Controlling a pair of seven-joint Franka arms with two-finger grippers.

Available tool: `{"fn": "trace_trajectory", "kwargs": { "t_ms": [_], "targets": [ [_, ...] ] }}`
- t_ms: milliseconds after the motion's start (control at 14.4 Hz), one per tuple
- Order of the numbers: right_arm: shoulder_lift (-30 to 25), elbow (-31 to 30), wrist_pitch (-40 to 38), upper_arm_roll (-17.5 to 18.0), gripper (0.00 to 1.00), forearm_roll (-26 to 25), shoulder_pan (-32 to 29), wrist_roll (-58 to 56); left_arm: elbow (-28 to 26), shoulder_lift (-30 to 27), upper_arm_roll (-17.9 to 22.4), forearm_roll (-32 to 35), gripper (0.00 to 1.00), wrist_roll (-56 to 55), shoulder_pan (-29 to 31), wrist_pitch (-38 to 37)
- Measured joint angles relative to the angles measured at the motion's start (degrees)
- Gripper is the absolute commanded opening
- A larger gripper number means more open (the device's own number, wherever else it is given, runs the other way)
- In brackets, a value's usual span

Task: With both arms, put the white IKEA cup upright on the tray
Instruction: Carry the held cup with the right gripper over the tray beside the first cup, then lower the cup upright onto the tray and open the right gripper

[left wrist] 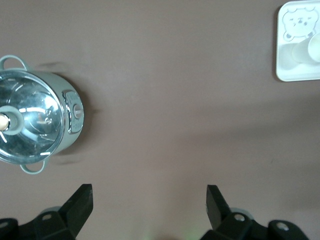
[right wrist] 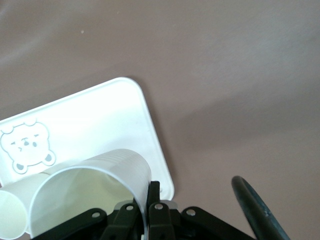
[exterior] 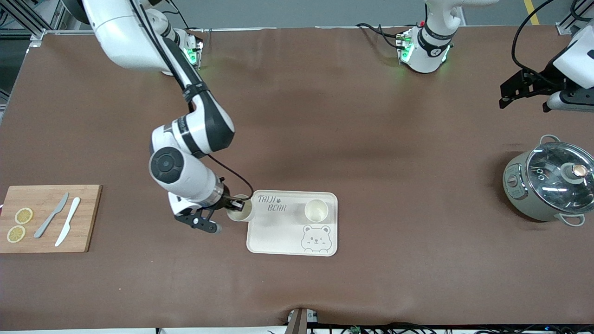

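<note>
My right gripper (exterior: 235,204) is shut on the rim of a white cup (exterior: 240,213), one finger inside and one outside. It holds the cup mouth up at the edge of the cream bear tray (exterior: 283,236) toward the right arm's end. The right wrist view shows the held cup (right wrist: 95,177), the pinching fingers (right wrist: 154,197) and the tray (right wrist: 100,115). A second white cup (exterior: 316,210) stands upright on the tray, above the bear drawing. My left gripper (exterior: 508,95) waits, open and empty, over bare table near the pot; its wrist view shows it (left wrist: 150,205).
A wooden cutting board (exterior: 88,222) with two lemon slices and two knives lies at the right arm's end. A grey pot with a glass lid (exterior: 550,183) stands at the left arm's end and also shows in the left wrist view (left wrist: 35,122).
</note>
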Motion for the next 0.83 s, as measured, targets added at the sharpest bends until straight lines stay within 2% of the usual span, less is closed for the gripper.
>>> {"fn": "trace_trajectory", "kwargs": {
  "t_ms": [278,834],
  "targets": [
    [4.3,3.1,3.0,-0.1,0.00,0.0,2.7,4.4,3.0,1.4,-0.2,0.0,1.00,-1.7,-1.5,0.0],
    [9.5,3.8,10.3,-0.3,0.00,-0.1,4.6,6.6,5.7,5.9,-1.1,0.0,1.00,-3.3,-2.4,1.3]
  ]
}}
